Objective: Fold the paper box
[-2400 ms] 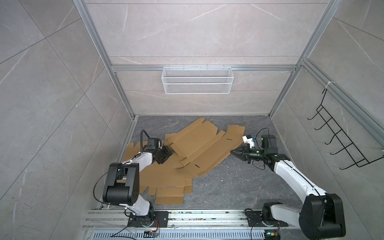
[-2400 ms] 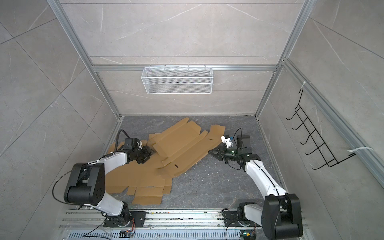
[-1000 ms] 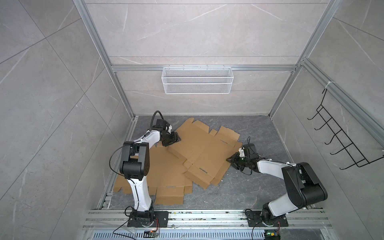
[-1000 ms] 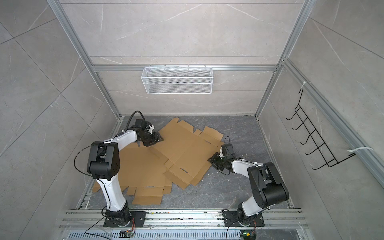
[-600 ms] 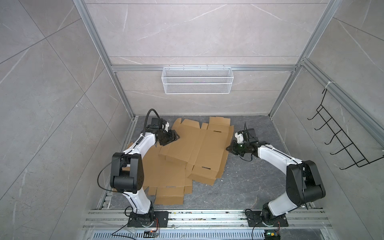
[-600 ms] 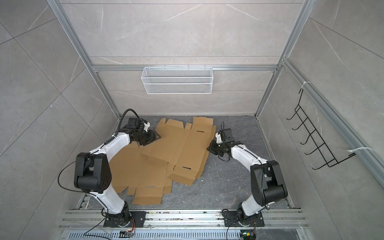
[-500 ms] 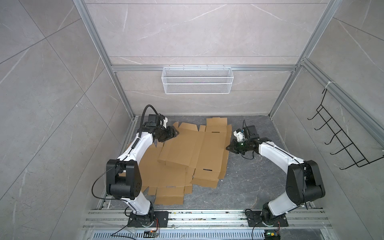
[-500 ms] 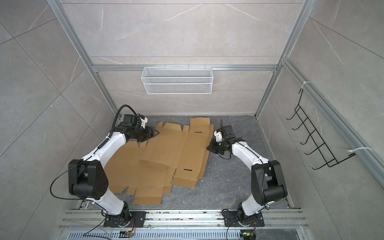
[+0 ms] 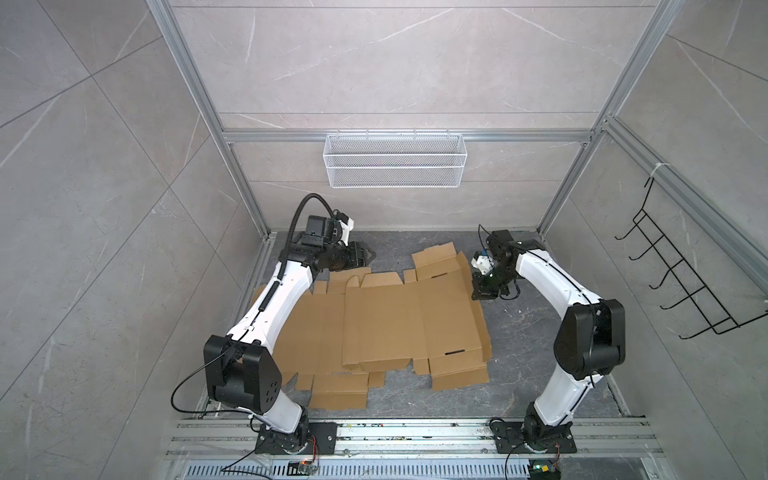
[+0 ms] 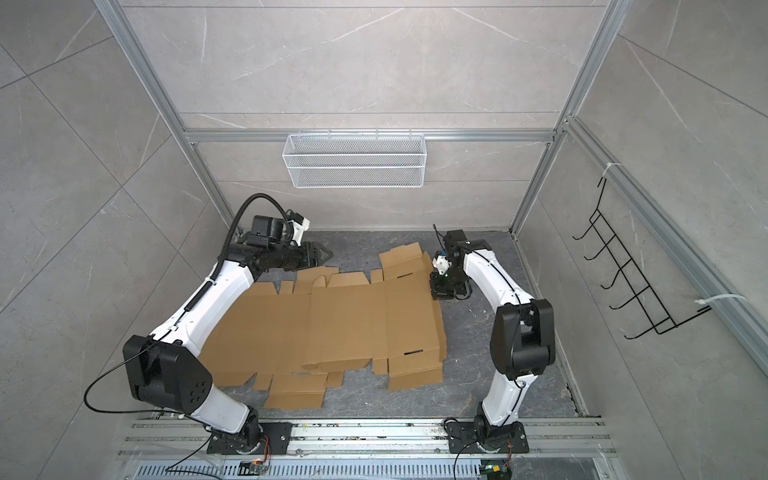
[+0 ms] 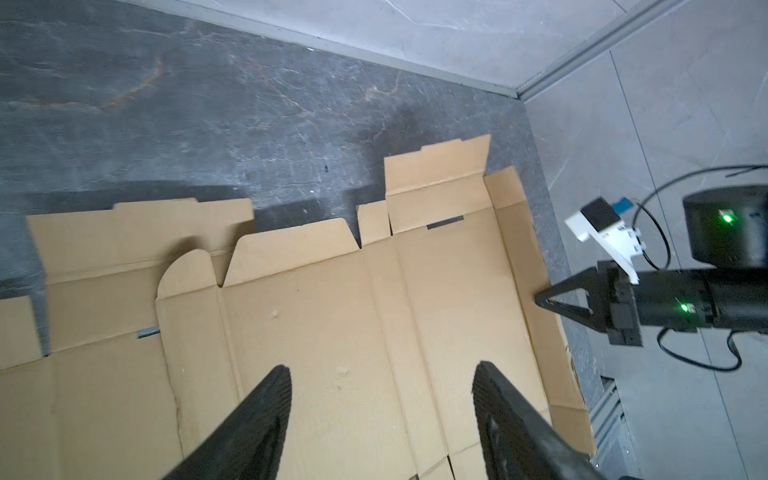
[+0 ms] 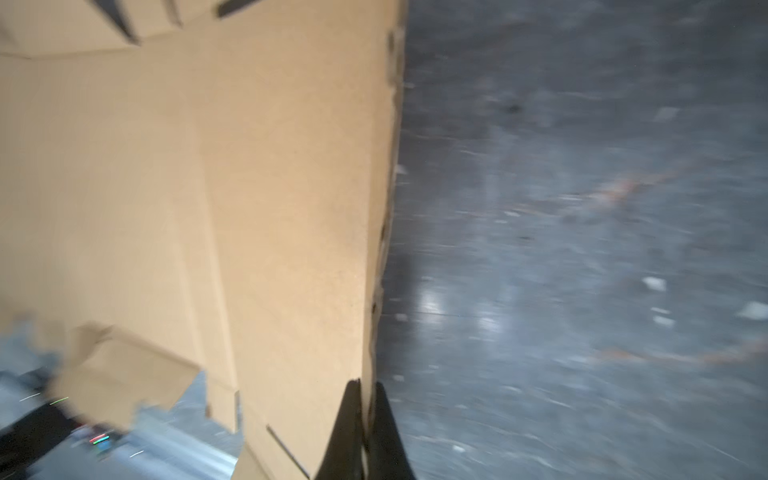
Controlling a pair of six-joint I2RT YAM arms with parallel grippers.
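Currently the right end effector (image 12: 365,386) is pressed together on the thin side edge of the paper box (image 9: 395,324), while the left end effector (image 11: 381,368) hangs spread and empty near the blank's far flaps. That box lies unfolded and flat on the dark worktop (image 9: 540,332), partly overlapping other blanks (image 9: 299,345). Being light, stiff corrugated board that bends readily only at its scored creases, it is probably best taken by panel edges near a crease, not mid-panel.

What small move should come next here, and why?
Probably lower the left gripper onto the far edge of the top cardboard blank: it hangs open, holding nothing, while the right gripper is shut on the blank's side flap.
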